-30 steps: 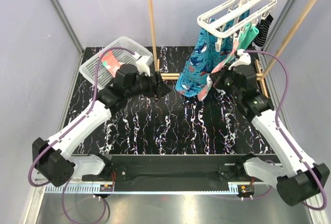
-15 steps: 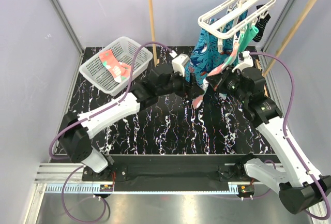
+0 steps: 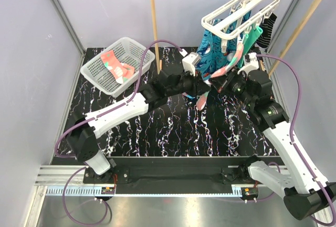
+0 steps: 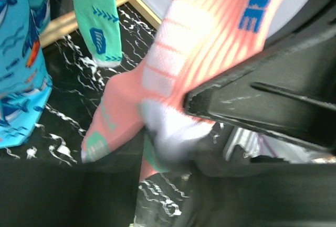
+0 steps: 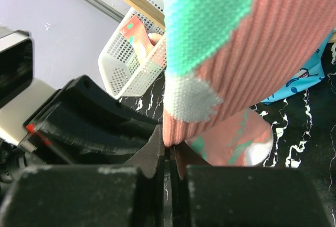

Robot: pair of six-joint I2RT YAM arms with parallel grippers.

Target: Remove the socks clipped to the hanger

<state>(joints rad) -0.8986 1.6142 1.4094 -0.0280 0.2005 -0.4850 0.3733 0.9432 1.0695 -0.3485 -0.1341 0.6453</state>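
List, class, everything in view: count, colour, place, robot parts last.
hanger: one, white, on rack rail
rack: one, wooden, table's rear
coral sock: at least one, coral-pink, hanging under hanger
teal sock: one, teal-green, under hanger
striped sock: one, black-and-white, hanger's right end
cloth: one, blue shark-print, under hanger
basket: one, white mesh, table's rear left
basket sock: at least one, coral, inside basket
table: one, black marbled, beneath everything
left gripper: one, black, at coral sock
right gripper: one, black, shut on coral sock

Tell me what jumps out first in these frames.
A coral-pink sock hangs from the white hanger at the rear right, the right tool shut on it and the left tool close against it. A white basket at the rear left holds another coral sock.
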